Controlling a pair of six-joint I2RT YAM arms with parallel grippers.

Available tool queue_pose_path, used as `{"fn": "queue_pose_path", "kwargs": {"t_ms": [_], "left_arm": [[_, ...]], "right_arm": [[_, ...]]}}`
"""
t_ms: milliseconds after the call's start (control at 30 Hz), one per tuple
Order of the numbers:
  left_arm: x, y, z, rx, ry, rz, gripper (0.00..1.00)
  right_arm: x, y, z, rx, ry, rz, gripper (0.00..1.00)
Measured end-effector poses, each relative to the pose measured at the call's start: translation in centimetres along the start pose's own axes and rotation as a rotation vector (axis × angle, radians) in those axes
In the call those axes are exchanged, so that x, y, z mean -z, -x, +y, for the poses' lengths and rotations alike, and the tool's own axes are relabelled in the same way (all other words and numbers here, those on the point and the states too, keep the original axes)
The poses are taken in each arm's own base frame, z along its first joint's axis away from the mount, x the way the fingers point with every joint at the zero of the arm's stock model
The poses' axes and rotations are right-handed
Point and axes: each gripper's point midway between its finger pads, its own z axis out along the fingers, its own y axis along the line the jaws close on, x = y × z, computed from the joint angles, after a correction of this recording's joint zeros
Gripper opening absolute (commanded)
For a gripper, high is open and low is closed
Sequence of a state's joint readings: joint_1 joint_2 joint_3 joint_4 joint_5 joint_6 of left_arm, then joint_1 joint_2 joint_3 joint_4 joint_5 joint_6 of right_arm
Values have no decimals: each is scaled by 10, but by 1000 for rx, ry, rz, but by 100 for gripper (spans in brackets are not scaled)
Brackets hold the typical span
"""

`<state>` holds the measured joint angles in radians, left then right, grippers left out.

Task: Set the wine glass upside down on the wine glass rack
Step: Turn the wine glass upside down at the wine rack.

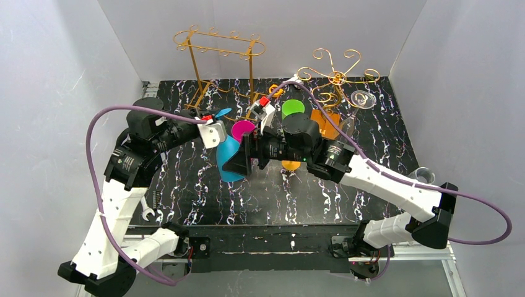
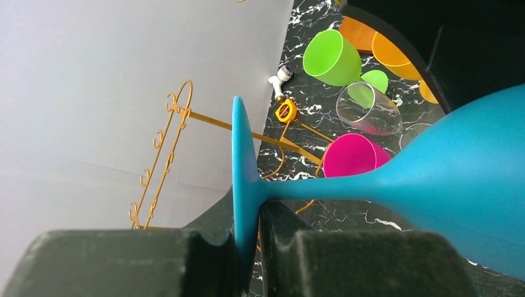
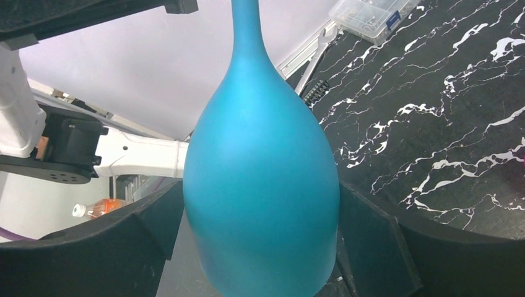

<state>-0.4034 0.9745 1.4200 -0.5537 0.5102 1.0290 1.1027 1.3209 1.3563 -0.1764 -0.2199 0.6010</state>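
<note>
The blue wine glass (image 1: pixel 232 158) is being held at its foot by the left tool (image 2: pixel 247 235). The tool's fingers are standing narrow and are clamping the edge of the foot disc between them. The glass is being carried upside down over the middle of the counter (image 1: pixel 371 142), with the foot pointing up and the bowl down.

The right tool (image 3: pixel 260 235) is standing wide, and the bowl is being flanked by one finger on each side. Whether those fingers are pressing on the bowl cannot be told.

The gold rack (image 1: pixel 220 44) is standing at the far edge, apart from the glass, with a second rack (image 1: pixel 337 77) to its right. A pink glass (image 2: pixel 350 154), a green glass (image 2: pixel 331 57) and a clear glass (image 2: pixel 368 110) are standing between the racks and the arms.
</note>
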Motion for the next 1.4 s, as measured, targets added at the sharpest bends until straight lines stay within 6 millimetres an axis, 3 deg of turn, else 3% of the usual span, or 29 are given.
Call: {"fn": "queue_pose_path", "kwargs": {"t_ms": [100,167,200,267,300,333,400,433,567,700,900,1067,1233,1400], "left_arm": [[-1,0,1,0,1,-1,4],[-1,1,1,-2,3,-4,11],[-1,1,1,-2,3,-6,20],[-1,3,3,-3,11,-10,49],[-1,4,4,-2,12,-13,56],[-1,4,5,10,16,-13,64],[-1,7,9,41,28,-15,90],[-1,9,12,51,34,-17,97],[1,16,22,131,58,-22,98],[2,18,22,221,66,-20,98],[3,16,10,373,46,-6,98],[2,16,3,488,36,1,98],[-10,12,-6,629,3,12,97],[-23,6,-13,715,-36,28,96]], "right_arm": [[-2,-1,-2,3,-7,-9,98],[-3,0,-3,5,-13,-17,86],[-3,2,-3,9,-16,-23,75],[-3,3,-5,15,-19,-34,55],[-3,2,-7,20,-27,-39,48],[-2,1,-9,24,-34,-41,47],[1,-2,-16,31,-61,-51,48],[4,-3,-20,42,-76,-57,49],[25,-3,-34,88,-159,-101,53],[60,15,-41,158,-256,-189,53],[139,42,-59,228,-473,-356,55],[204,36,-87,212,-668,-467,53],[253,23,-109,184,-807,-542,53],[256,16,-124,188,-891,-520,51]]}}
